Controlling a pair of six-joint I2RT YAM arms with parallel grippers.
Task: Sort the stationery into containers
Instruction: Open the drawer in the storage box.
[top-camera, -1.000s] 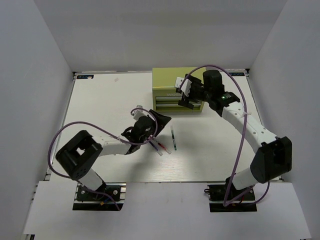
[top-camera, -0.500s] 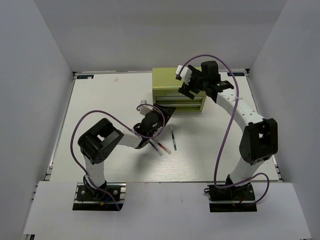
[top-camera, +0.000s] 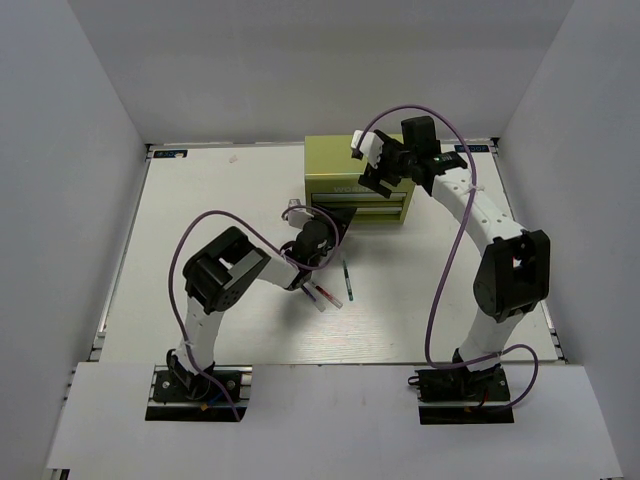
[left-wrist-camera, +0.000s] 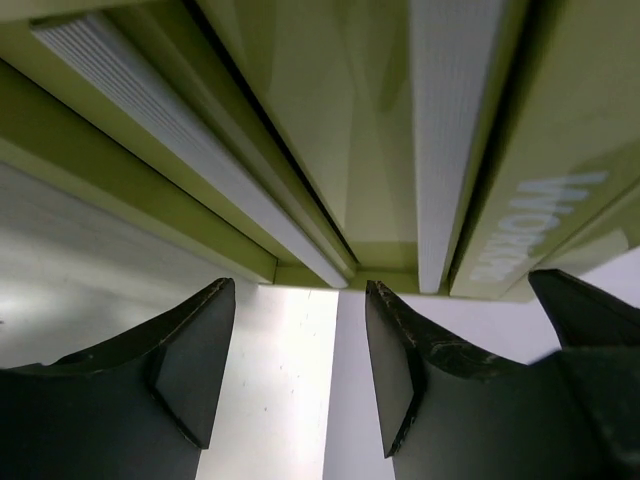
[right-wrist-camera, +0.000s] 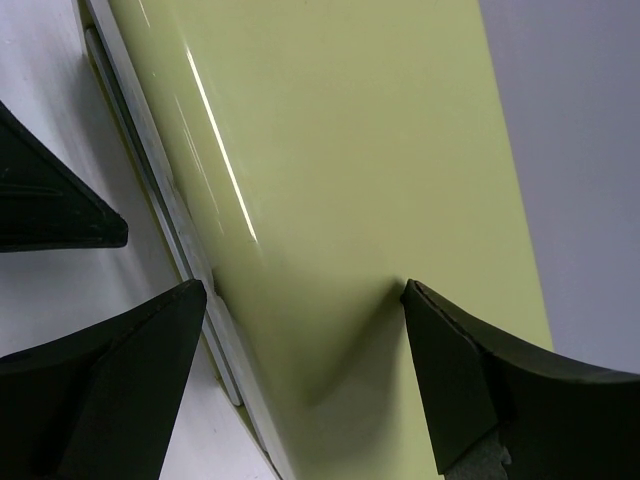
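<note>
Half-open and empty, the left gripper (top-camera: 335, 222) has quit the thin pens (top-camera: 328, 295) lying at six o'clock of the small yellow-green metal chest (top-camera: 335, 160) for its drawer fronts (top-camera: 375, 207), the wide-open, empty right gripper (top-camera: 372, 178) above: drawer-opening looks next.

The only writing that could be read was the pale raised lettering (left-wrist-camera: 520, 225) on the front of the yellow-green chest (left-wrist-camera: 330, 120), seen slanted in the left wrist view. It began "WORK"; the blurred letters after it were perhaps "PRO". From above, the same lettering was small but its start could be read. A blue sticker (top-camera: 172, 153) at the far left corner of the table (top-camera: 200, 220) and a second sticker (top-camera: 476, 148) at the far right corner carried print too fine to make out.
</note>
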